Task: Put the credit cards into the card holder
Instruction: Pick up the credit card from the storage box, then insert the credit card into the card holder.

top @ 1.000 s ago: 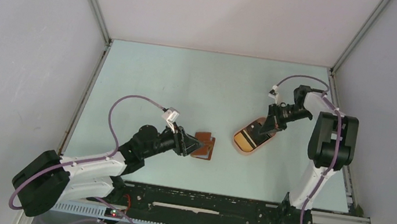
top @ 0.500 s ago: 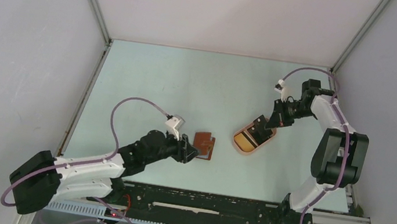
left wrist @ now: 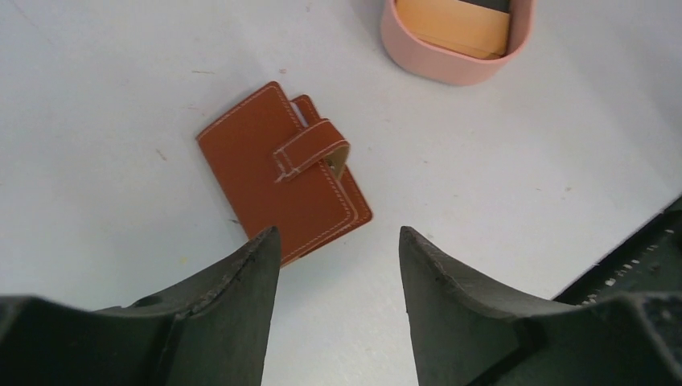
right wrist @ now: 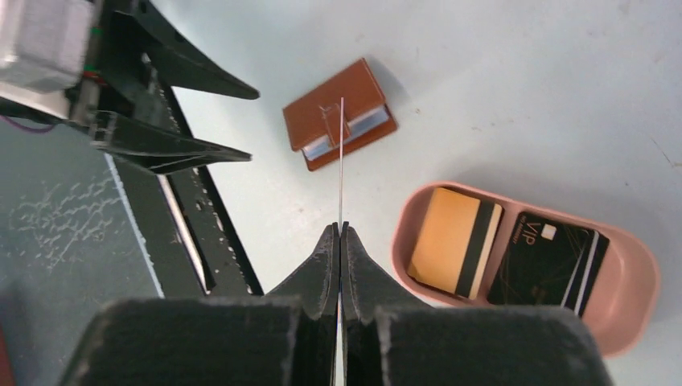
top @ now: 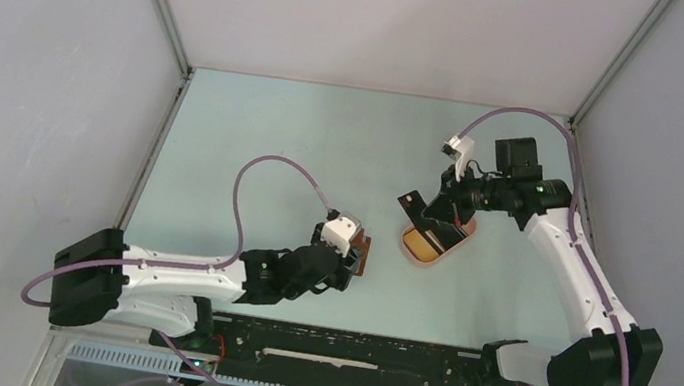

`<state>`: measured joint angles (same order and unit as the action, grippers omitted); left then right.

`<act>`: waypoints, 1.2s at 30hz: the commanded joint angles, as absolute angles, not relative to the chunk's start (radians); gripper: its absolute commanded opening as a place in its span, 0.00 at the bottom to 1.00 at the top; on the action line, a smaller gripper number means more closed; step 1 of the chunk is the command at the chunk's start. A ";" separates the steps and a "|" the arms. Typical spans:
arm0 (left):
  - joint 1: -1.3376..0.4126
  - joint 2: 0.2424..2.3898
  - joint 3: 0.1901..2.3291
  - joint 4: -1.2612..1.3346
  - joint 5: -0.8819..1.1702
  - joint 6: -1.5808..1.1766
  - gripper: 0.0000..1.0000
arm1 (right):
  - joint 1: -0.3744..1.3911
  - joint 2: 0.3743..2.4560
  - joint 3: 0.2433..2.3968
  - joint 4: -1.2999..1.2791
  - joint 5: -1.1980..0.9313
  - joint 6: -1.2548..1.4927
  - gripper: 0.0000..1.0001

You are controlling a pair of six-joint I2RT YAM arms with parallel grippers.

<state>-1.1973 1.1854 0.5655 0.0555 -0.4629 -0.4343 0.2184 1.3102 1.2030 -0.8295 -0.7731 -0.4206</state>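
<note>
The card holder (left wrist: 281, 173), a reddish-brown leather wallet, lies folded on the table with its strap across it; pale card edges show at its side (right wrist: 338, 112). My left gripper (left wrist: 338, 241) hangs open just above its near corner, nothing between the fingers; from above it covers most of the card holder (top: 363, 254). My right gripper (right wrist: 339, 229) is shut on a black credit card (top: 410, 206), seen edge-on (right wrist: 341, 153), held above the table between tray and wallet. A yellow-orange card (right wrist: 450, 241) and a black card (right wrist: 547, 257) lie in the pink tray.
The pink oval tray (right wrist: 643, 281) sits right of the wallet, also at the top of the left wrist view (left wrist: 450, 68). The black rail (right wrist: 201, 233) runs along the table's near edge. My left gripper (right wrist: 201, 121) shows in the right wrist view.
The right gripper lifted a black card out of the tray and carried it left. The left arm came down a little over the wallet and its jaws widened a little.
</note>
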 commanded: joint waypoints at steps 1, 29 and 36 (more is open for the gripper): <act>-1.213 1.188 0.600 0.055 -0.628 -0.375 0.62 | 0.222 1.306 1.182 -0.767 -0.855 -0.349 0.00; -1.238 1.630 0.930 -0.234 -0.709 -0.478 0.79 | 0.124 1.397 1.143 -0.746 -0.862 -0.313 0.00; -1.238 1.718 1.008 -0.316 -0.774 -0.496 0.64 | 0.124 1.401 1.144 -0.751 -0.865 -0.314 0.00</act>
